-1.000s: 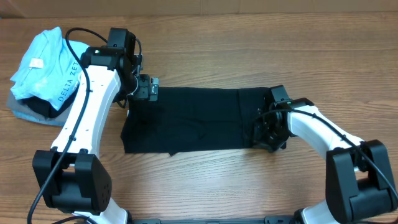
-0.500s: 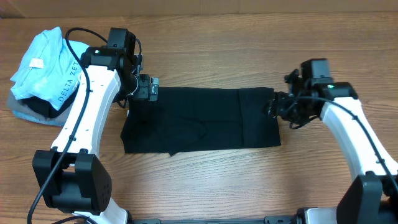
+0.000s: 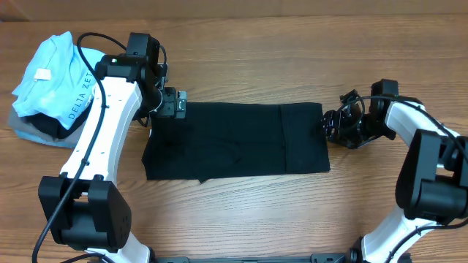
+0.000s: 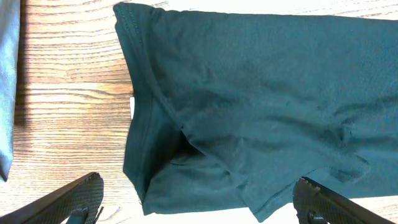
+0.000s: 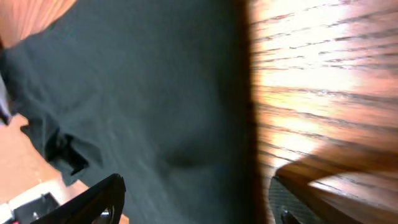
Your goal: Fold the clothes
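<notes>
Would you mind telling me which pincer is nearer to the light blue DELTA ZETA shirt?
Left. The left pincer is over the black T-shirt, at its end beside the light blue shirt; the right pincer is beyond the T-shirt's opposite end, much farther off.

The left arm (image 3: 99, 131) is built of smooth white shell links joined by black cylindrical joints, with a thin black cable looping over its far end and a bulky black base block (image 3: 84, 212) at its near end. The right arm (image 3: 401, 117) matches it, with a black cable arching along its white link. The left gripper (image 3: 174, 104) and right gripper (image 3: 338, 126) are black. Their fingers (image 4: 78, 199) are dark grey and tapered, with a finely textured face.
</notes>
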Controlling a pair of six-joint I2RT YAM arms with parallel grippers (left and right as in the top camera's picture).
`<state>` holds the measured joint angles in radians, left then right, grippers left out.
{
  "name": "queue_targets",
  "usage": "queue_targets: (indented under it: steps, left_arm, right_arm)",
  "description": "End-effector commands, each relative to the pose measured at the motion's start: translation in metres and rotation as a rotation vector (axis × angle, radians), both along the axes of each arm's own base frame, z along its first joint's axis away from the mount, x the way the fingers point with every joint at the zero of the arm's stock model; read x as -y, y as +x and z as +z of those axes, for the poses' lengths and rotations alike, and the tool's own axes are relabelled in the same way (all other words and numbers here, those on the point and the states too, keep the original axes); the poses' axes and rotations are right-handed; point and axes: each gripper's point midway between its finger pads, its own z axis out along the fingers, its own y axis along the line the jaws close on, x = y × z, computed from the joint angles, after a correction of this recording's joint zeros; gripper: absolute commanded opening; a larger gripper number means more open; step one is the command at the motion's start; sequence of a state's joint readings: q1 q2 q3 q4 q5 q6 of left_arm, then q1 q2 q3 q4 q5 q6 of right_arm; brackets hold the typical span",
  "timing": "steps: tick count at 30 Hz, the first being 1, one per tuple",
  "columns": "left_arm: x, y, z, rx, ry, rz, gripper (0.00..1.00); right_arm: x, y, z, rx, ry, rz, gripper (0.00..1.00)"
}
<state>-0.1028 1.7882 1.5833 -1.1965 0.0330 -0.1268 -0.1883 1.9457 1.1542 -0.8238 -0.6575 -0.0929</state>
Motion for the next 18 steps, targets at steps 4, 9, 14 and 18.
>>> queue_targets:
  steps: [4, 9, 14, 18]
  left_arm:
    - [0.000, 0.004, 0.004, 0.014, -0.007, -0.013, 1.00]
    - [0.001, 0.004, 0.004, 0.014, -0.007, -0.013, 1.00]
    - [0.001, 0.004, 0.004, 0.014, -0.007, -0.013, 1.00]
    - [0.001, 0.004, 0.004, 0.014, -0.007, -0.013, 1.00]
  right_arm:
    - [-0.012, -0.001, -0.014, 0.008, 0.030, 0.058, 0.70]
    - [-0.026, -0.009, -0.025, 0.001, 0.040, 0.091, 0.57]
    - [-0.022, -0.008, -0.023, -0.014, 0.043, 0.062, 0.13]
    - [0.000, 0.001, -0.004, -0.062, 0.052, -0.026, 0.04]
